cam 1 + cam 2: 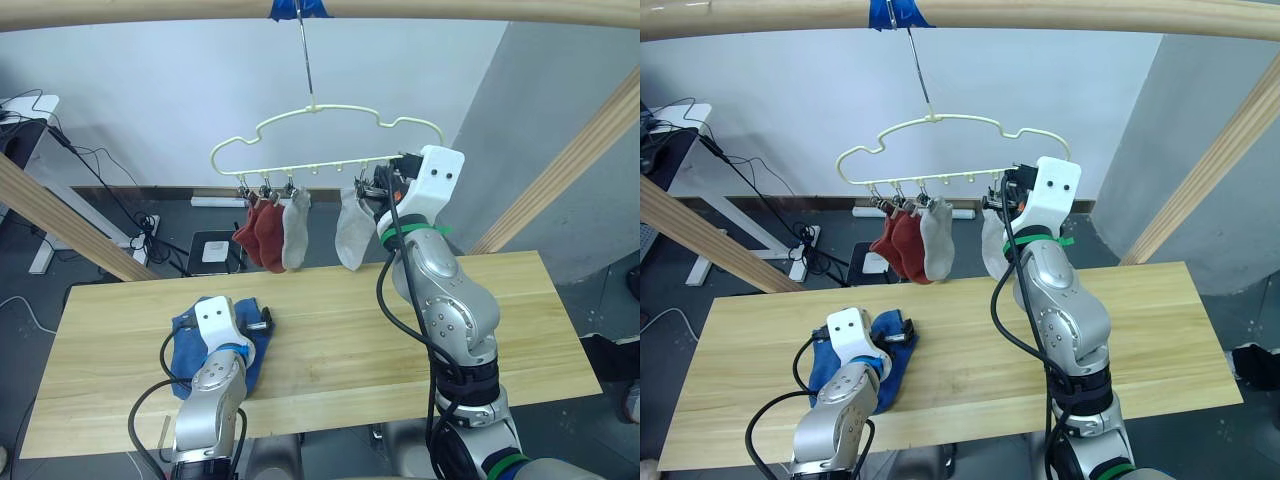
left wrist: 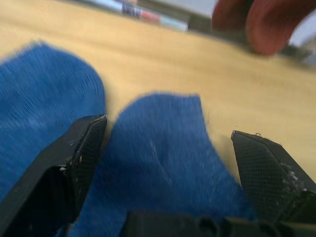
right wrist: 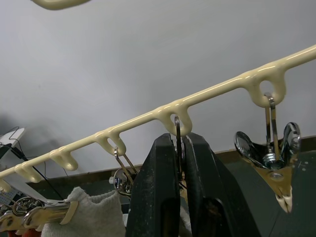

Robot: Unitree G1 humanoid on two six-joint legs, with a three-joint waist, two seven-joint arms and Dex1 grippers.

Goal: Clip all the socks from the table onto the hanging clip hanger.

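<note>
The cream clip hanger [image 1: 330,150] hangs by its hook above the table's far edge. Two red socks [image 1: 258,232] and two grey socks, one [image 1: 296,228] and another [image 1: 353,232], dangle from its clips. My right gripper [image 1: 378,188] is raised to the hanger's right part, its fingers [image 3: 158,187] shut on a metal clip just above the right grey sock. An empty clip [image 3: 269,158] hangs beside it. Two blue socks [image 1: 190,345] lie on the table [image 1: 400,310] at the front left. My left gripper [image 2: 168,133] is open low over one blue sock [image 2: 158,163], a finger on either side.
A thick wooden crossbar with blue tape [image 1: 298,8] holds the hook. Slanted wooden posts stand at the left [image 1: 60,220] and right [image 1: 580,150]. Cables and a power strip [image 1: 150,225] lie on the floor behind the table.
</note>
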